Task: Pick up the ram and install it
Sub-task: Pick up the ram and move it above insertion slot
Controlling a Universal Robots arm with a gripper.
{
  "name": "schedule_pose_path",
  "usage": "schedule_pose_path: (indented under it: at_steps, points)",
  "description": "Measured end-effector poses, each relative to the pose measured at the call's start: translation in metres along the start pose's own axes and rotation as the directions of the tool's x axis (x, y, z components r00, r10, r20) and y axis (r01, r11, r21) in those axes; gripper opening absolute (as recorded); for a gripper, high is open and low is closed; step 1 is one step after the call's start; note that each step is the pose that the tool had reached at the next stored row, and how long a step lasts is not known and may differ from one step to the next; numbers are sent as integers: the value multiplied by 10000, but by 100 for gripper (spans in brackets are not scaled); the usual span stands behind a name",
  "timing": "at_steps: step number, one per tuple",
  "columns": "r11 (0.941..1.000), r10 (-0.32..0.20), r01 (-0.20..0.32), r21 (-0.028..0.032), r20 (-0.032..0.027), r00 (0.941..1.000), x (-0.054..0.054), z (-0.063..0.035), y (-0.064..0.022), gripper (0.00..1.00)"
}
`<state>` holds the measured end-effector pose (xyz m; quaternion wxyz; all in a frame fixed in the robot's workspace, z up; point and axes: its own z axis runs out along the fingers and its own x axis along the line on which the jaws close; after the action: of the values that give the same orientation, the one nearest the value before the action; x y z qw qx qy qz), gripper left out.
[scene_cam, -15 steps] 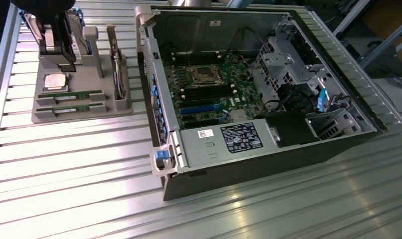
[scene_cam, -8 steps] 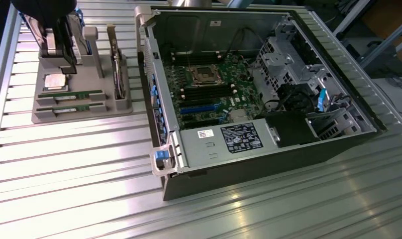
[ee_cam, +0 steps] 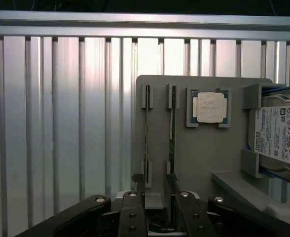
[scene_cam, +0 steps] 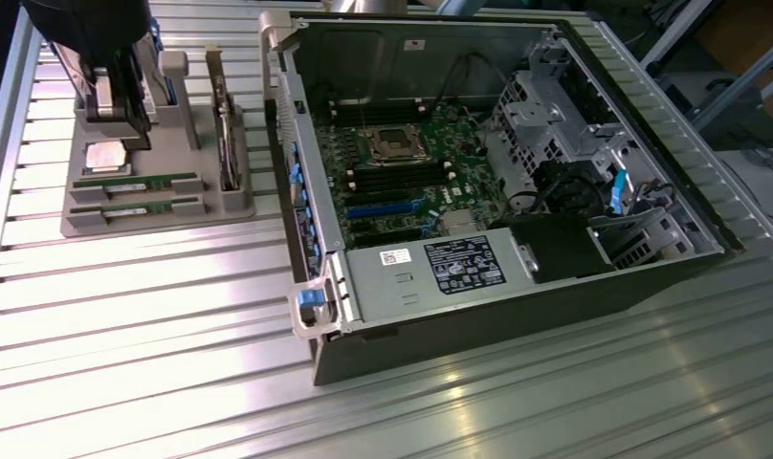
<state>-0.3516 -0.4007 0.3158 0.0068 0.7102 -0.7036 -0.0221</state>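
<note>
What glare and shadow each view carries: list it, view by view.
Exterior view: overhead light glares in bright bands off the ribbed table, while the inside of the computer case lies in shade. Wrist view: the table slats are washed pale, the processor chip shines, and the tool is dark.

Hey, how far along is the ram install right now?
Done: nothing; the motherboard's memory slots look empty. Underway: the open hand hovers by the two ram sticks in their gray holder, gripping nothing. Left: both the pickup and the install.
</note>
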Motion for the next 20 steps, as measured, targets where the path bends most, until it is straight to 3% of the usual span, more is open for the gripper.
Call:
schedule_pose_path:
  at_steps: [20]
  points:
    - [10000, -29, 29, -2, -1, 10000, 3, 162, 59, 30]
